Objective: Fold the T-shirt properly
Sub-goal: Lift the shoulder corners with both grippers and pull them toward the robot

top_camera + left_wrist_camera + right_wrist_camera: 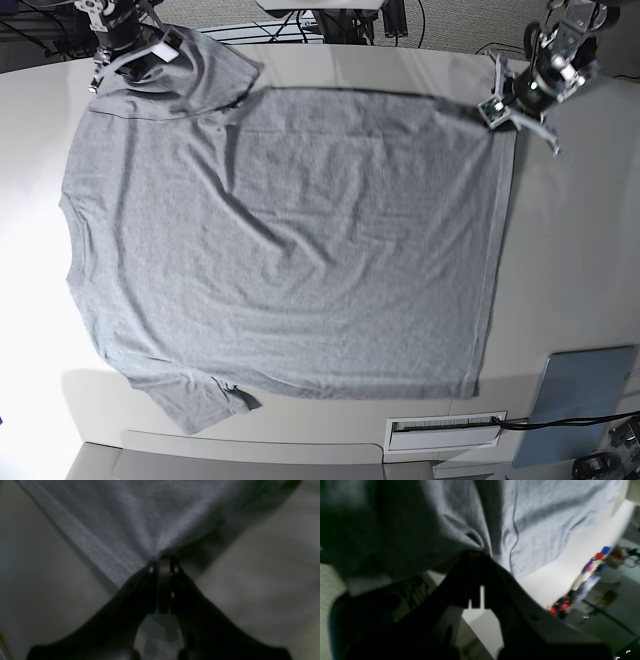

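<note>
The heather-grey T-shirt (290, 240) lies spread flat on the pale table (580, 250), plain side up, collar toward the left and hem toward the right. My left gripper (497, 110) is at the far right corner of the hem. In the left wrist view it (163, 557) is shut on a pinch of the T-shirt (140, 517), with folds fanning out from the grip. My right gripper (130, 55) is at the far left sleeve. In the right wrist view it (476, 552) is shut on bunched cloth of the T-shirt (545, 517), part of which hangs over it in shadow.
A blue-grey board (585, 385) lies at the near right corner. A white labelled strip (445, 430) sits by the table's near edge. Cables (340, 20) run behind the far edge. Red and blue clutter (592, 567) shows beyond the table in the right wrist view.
</note>
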Controlling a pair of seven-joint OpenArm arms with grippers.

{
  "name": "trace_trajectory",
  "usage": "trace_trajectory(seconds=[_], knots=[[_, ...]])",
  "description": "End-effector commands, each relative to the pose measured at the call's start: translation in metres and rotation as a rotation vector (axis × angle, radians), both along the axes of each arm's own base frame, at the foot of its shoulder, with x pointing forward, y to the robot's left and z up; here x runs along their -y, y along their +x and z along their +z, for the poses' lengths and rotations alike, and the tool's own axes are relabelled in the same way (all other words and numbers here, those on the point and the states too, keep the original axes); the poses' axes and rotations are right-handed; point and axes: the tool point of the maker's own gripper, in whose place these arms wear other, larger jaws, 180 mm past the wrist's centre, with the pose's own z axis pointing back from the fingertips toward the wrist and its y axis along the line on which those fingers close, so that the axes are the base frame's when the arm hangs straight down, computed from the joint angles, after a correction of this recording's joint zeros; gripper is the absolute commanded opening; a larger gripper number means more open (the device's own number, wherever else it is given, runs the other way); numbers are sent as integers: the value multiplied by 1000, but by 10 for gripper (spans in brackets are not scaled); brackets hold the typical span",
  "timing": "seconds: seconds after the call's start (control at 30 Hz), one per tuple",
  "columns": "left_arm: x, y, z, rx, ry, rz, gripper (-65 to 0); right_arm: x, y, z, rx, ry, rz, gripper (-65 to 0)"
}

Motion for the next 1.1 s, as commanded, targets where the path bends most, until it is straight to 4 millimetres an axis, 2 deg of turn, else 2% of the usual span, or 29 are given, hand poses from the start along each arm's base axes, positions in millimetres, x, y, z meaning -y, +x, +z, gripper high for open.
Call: trace_trajectory(seconds=[0.0,0.2,0.43,0.57,0.77,0.93,1.07], knots=[[-10,-7,2,-21,18,9,-650,-1,-3,5,13,-4,8,-650],[-10,-37,13,-42,-54,-1,-650,1,-20,10,26,-26,13,-650],[-27,-52,19,-58,-21,29,-650,4,-43,10,-6,-30,-3,-650],[-27,-54,27,-47,-17,25,-650,5,-52,14,-3,-46,11,-650],[-24,-50,31,-32,-20,20,-650,-4,-46,30,44,-36,2,-650],[-34,-28,42,70,-3,94,-650,-19,-16,57,175,25,-7,-650],[-38,-8,49,103,-39,168,-650,-9,7,66,238,11,-41,-650]])
